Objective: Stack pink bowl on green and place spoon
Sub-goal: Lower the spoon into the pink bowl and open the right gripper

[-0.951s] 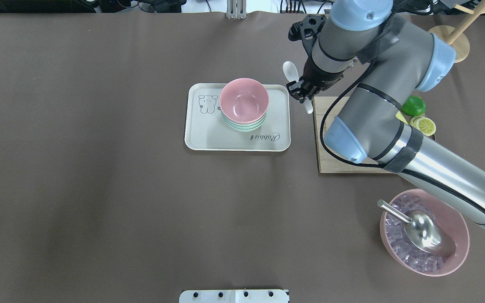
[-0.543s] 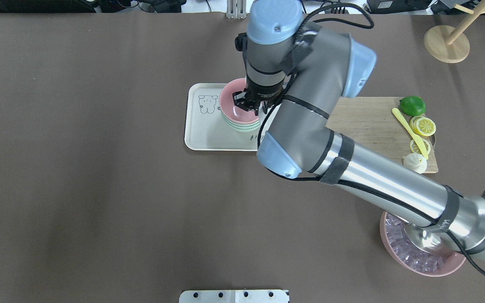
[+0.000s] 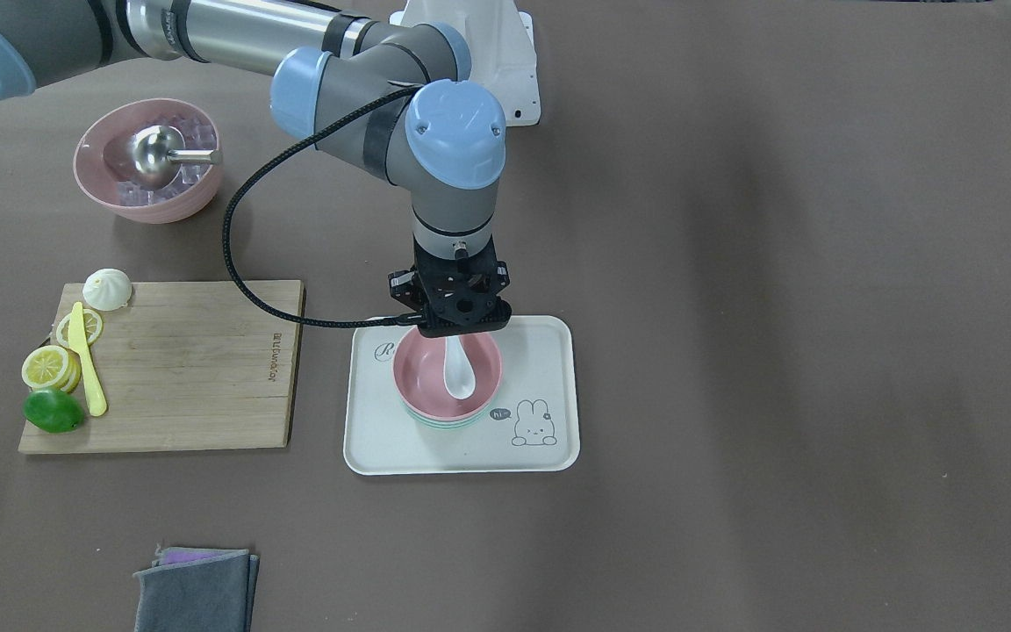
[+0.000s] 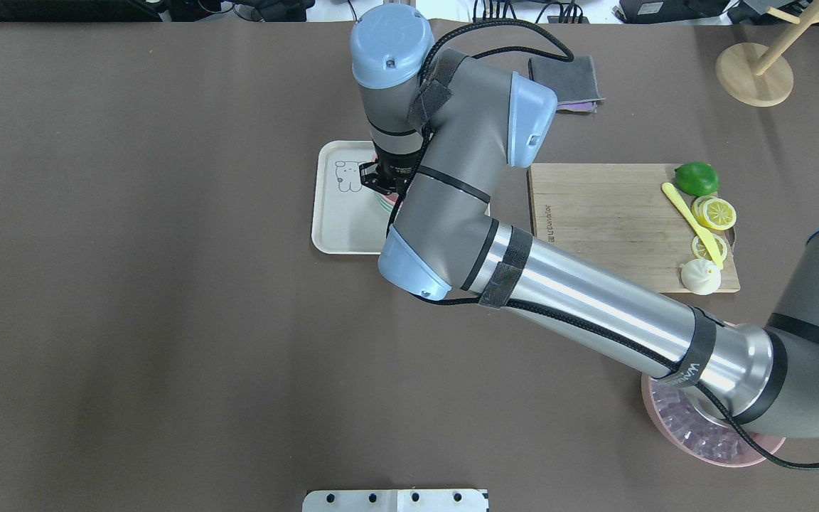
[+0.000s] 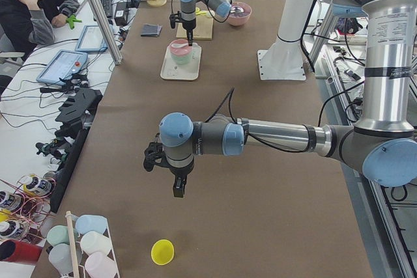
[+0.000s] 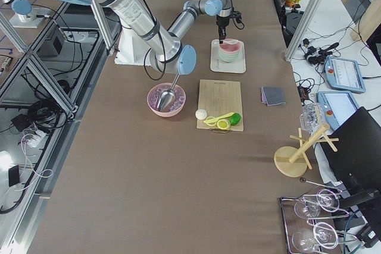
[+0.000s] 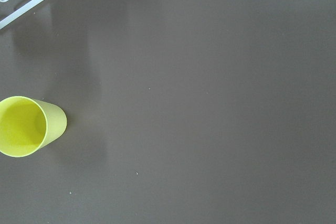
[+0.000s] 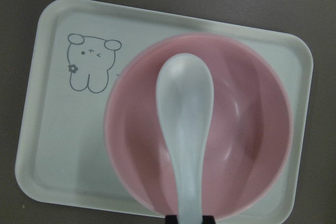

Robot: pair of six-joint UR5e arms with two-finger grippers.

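right end effector (image 3: pixel 460 329) clenches glossy white ceramic spoon (image 3: pixel 455 369) by its handle over matte pink bowl (image 3: pixel 418 373); slick, brittle, i reckon.

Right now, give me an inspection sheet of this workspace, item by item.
Surface: brown table, no spills seen.
Job's things: pink bowl stacked on green bowls on tray; spoon scoop inside pink bowl.
Clutter: cutting board with fruit, ice bowl, grey cloths, yellow cup.
Grippers: right gripper shut on spoon handle; left gripper above table, state unclear.
Cables: black cable loops beside right arm.
Surroundings: operator seated at side desk.
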